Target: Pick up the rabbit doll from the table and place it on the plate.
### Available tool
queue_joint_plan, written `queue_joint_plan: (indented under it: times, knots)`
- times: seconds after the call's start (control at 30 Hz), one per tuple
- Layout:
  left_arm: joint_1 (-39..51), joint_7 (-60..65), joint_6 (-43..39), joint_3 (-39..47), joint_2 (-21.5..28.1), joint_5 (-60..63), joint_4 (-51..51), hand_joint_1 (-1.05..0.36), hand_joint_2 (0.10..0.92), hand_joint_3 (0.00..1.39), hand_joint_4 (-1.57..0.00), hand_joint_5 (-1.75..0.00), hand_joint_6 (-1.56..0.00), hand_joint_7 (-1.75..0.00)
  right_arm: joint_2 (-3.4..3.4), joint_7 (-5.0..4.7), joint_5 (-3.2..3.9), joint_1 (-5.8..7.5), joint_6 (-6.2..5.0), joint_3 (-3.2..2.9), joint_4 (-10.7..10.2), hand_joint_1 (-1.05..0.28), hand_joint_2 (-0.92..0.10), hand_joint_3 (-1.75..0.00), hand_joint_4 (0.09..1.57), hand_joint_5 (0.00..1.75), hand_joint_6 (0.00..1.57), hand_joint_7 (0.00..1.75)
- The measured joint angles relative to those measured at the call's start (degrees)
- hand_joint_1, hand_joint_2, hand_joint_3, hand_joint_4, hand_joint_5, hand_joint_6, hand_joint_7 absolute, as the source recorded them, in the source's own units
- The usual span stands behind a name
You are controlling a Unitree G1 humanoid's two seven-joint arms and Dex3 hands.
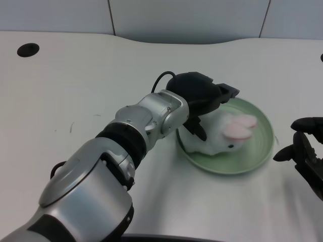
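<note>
We find the rabbit doll (224,135) already lying on the green plate (260,151), right of centre in the frame, its pink ears turned toward the right and its white body filling the plate's left half. Our left hand (202,98) sits over the doll's back end, at the plate's upper left rim; one dark finger (198,130) hangs down against the doll's left flank, but the hand is not clamped on the plush — its fingers are spread wide. The doll looks like soft stuffed fabric, so we judge it light, squashy and forgiving: it should give under the fingers rather than slip, and nothing about it seems fragile. The rounded body is the sensible place to take hold, since the ears are floppy and would let it swing. As it lies, the doll appears wholly within the rim, so we judge the placing nearly done — what remains is to draw the hand away cleanly without dragging the plush back off the plate onto the white worktop (91,91), since fabric may catch on the fingers
</note>
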Motion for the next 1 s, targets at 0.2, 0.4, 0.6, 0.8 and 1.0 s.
queue_joint_plan:
  times: [0.2,0.4,0.6,0.8,1.0]
  knots:
    - [0.0,-0.1,1.7,0.4,0.0,-0.4,0.0,-0.81,0.883,0.0,0.0,0.0,0.0,0.0,-0.01,0.33,0.09,-0.02,0.0,-0.21,0.3,-0.25,-0.92,-0.71,0.39,1.75,0.08,1.67]
    - [-0.2,-1.9,1.2,3.4,1.4,-3.2,-0.3,-0.8,0.9,0.01,0.0,0.0,0.0,0.0,-0.07,0.17,0.13,-0.03,0.46,-0.32,0.3,-0.25,-0.92,-0.71,0.39,1.75,0.06,1.66]
    - [0.1,-2.8,-0.9,6.5,3.3,-6.4,-0.9,-0.78,0.908,0.01,-0.03,-0.01,-0.05,-0.03,-0.07,-0.32,0.03,-0.08,0.55,-0.27,0.3,-0.24,-0.92,-0.71,0.38,1.75,0.06,1.66]
    - [4.9,-7.6,-9.7,20.1,8.6,-21.7,-5.2,-0.74,0.921,0.08,-0.1,-0.06,-0.12,-0.05,-0.11,-0.86,-0.14,-0.2,0.55,-0.29,0.3,-0.25,-0.92,-0.71,0.34,1.75,0.04,1.67]
    - [13.0,-13.7,-14.4,27.4,12.3,-30.1,-8.4,-0.71,0.921,0.15,-0.17,-0.1,-0.17,-0.07,-0.17,-0.61,-0.08,-0.45,0.52,-0.33,1.2,-0.25,-0.92,-0.71,0.33,1.75,0.04,1.68]
